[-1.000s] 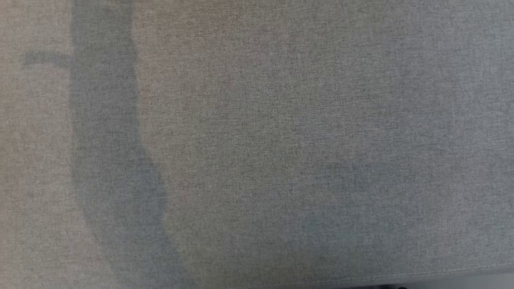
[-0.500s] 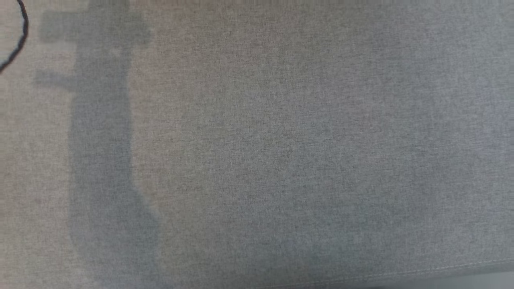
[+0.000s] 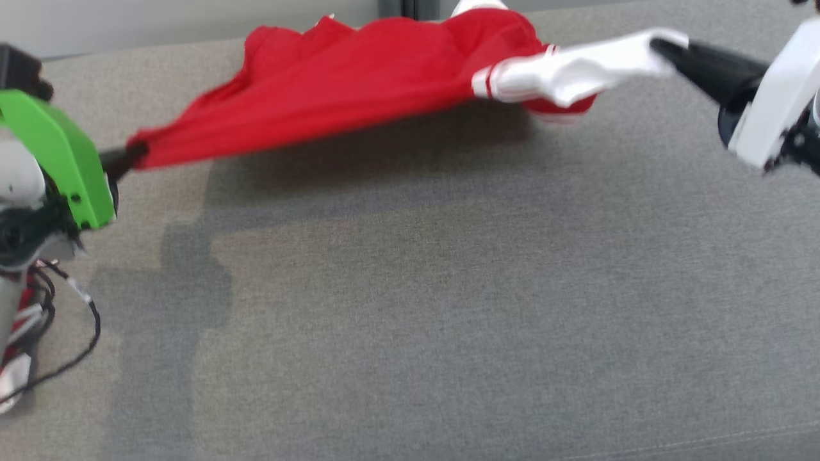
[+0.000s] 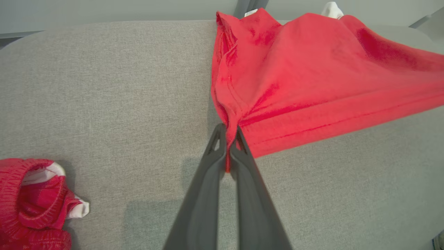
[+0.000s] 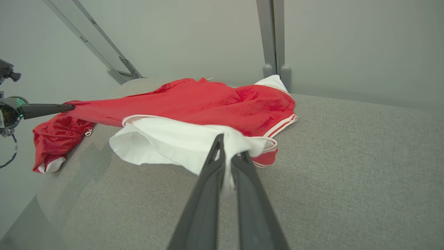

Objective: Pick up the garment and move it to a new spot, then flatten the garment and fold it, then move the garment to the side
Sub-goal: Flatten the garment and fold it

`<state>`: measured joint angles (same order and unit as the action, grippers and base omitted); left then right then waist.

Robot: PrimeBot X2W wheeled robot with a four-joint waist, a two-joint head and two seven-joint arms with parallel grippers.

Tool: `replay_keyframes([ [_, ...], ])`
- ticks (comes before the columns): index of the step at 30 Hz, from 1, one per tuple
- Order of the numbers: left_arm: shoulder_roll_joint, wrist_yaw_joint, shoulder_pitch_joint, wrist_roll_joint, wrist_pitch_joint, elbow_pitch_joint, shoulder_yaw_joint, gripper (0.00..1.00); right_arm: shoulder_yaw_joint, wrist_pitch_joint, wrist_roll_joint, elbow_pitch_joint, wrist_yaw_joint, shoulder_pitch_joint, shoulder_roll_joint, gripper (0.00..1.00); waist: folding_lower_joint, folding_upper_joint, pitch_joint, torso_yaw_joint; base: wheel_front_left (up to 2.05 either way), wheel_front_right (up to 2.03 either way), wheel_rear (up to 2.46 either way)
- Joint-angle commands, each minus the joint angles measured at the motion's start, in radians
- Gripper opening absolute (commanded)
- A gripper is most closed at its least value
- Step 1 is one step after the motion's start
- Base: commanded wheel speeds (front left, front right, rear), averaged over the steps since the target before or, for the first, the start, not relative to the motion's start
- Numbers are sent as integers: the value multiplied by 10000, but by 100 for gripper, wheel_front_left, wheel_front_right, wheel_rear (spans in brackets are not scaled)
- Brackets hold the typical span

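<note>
The garment (image 3: 359, 83) is a red top with a white sleeve (image 3: 576, 67) that has red-striped trim. It hangs stretched between my two grippers, low over the grey cushioned surface (image 3: 448, 307), with its far part resting on the fabric. At the left, my left gripper (image 3: 128, 160) is shut on the red hem, and the pinch is seen close up in the left wrist view (image 4: 229, 137). My right gripper (image 3: 666, 46) is at the upper right, shut on the white sleeve (image 5: 166, 139). The right wrist view shows its fingertips (image 5: 218, 146) closed on that white cloth.
A second crumpled red-and-white knit piece (image 4: 31, 201) lies near the surface's left end (image 5: 52, 142). Grey metal posts (image 5: 274, 34) and a slanted strut (image 5: 93, 41) stand behind the far edge. A black cable (image 3: 70, 358) dangles from my left arm.
The head camera has moved. Earlier it showed only grey fabric with shadows, and now the stretched garment and both grippers are in its view.
</note>
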<state>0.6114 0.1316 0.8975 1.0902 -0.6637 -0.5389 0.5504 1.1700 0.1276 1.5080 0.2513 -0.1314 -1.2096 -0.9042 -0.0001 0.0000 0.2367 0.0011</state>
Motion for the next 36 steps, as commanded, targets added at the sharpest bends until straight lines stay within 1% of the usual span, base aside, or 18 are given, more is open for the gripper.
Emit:
replay_keyframes([
  [1,245,-100,-610,194,-202,278,18,0,165,228,197,-210,13,402,-292,0,1,0,-1519,-209,0,0,0],
  [5,808,-547,-2286,745,-899,1561,148,0,663,1212,685,-988,13,1392,-887,0,1,0,-1939,-260,0,0,0],
  [12,1694,-1587,-4682,1501,-1777,4019,338,0,1038,2995,1300,-2324,13,3180,-1872,0,1,0,-2158,-233,0,0,0],
  [16,2138,-2140,-5662,1919,-2210,5280,442,0,1096,3748,1576,-2912,13,4182,-2399,0,1,0,-2151,-221,0,0,0],
  [21,2691,-2676,-6506,2312,-2714,6547,520,0,1106,4822,1883,-3659,12,5095,-2940,0,1,0,-2014,-208,0,0,0],
  [25,2867,-2905,-6710,2421,-2838,7022,484,0,1119,5142,2070,-4097,12,5177,-3155,0,1,0,-1770,-201,0,0,0],
  [28,2862,-2948,-6493,2486,-3053,7171,524,0,1113,5266,2136,-4104,12,4826,-3235,0,1,0,-1539,-180,0,0,0],
  [32,2622,-2980,-5941,2477,-3381,6955,570,0,1042,5403,2304,-3725,12,4267,-2942,0,1,0,-1229,-145,0,0,0],
  [36,2263,-2937,-5316,2532,-3766,6315,697,0,961,5447,2628,-2875,12,3607,-2417,0,1,0,-993,-123,0,0,0],
])
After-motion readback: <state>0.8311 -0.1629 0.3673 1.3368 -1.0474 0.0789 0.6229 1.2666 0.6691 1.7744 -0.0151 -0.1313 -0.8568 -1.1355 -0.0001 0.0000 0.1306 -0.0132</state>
